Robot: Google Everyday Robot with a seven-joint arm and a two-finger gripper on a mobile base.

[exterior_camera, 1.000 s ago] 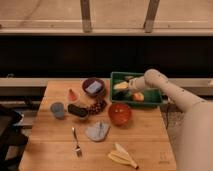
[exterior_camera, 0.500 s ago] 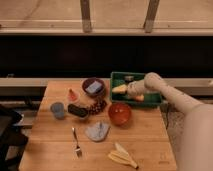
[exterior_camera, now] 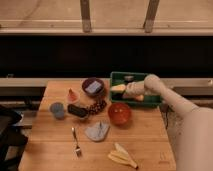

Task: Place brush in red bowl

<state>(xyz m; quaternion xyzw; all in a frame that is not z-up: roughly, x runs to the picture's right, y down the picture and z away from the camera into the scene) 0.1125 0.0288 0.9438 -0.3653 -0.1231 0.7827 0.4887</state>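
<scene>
The claw (exterior_camera: 128, 90) is down inside the green tray (exterior_camera: 150, 103) at the bench's back right corner, reaching in from the right edge because the brush (exterior_camera: 129, 78) lies there. It seems to be the slim dark shape near the tray's rear wall, though the view is poor. Whether the claw is clenched, released or grasping anything, I cannot tell. The red bowl (exterior_camera: 119, 113) sits just in front of the tray (mouth up, a short carry away), nearer the bench's middle. The purple bowl (exterior_camera: 93, 87) stands left of the tray, so the drop needs care.
</scene>
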